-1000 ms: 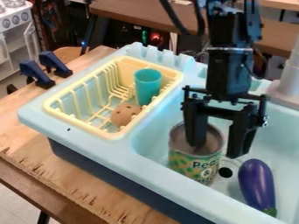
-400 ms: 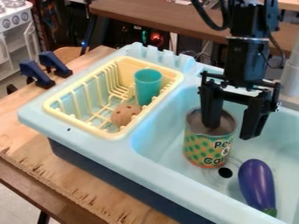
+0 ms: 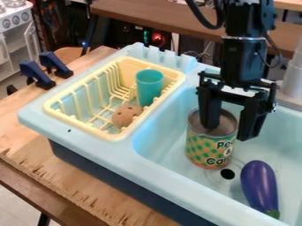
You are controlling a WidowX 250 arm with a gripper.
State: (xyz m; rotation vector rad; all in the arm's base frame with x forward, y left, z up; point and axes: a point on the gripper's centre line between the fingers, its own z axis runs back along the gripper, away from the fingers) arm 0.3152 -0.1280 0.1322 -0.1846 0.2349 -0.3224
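The black gripper [image 3: 230, 133] hangs over the sink with its fingers apart, straddling the right side of a can's rim. Its left finger reaches into the open top of the can, and its right finger is just outside the can on the right. The can [image 3: 203, 151], with a green and orange patterned label, stands upright in the light blue sink beside the drain. A purple eggplant [image 3: 259, 185] lies in the sink to the lower right of the can.
Left of the basin [image 3: 171, 157], a yellow dish rack [image 3: 61, 114] holds a teal cup [image 3: 149, 87] and a brown ball-like object with small holes [image 3: 126, 116]. Two dark blue clamps [image 3: 36, 74] grip the wooden table [image 3: 77, 176] at the left. A grey faucet part [image 3: 293, 77] stands at the right.
The can and gripper have moved up and right in the view since the earliest frame. Since the later one, the gripper has shifted slightly left while the can has stayed about where it was.
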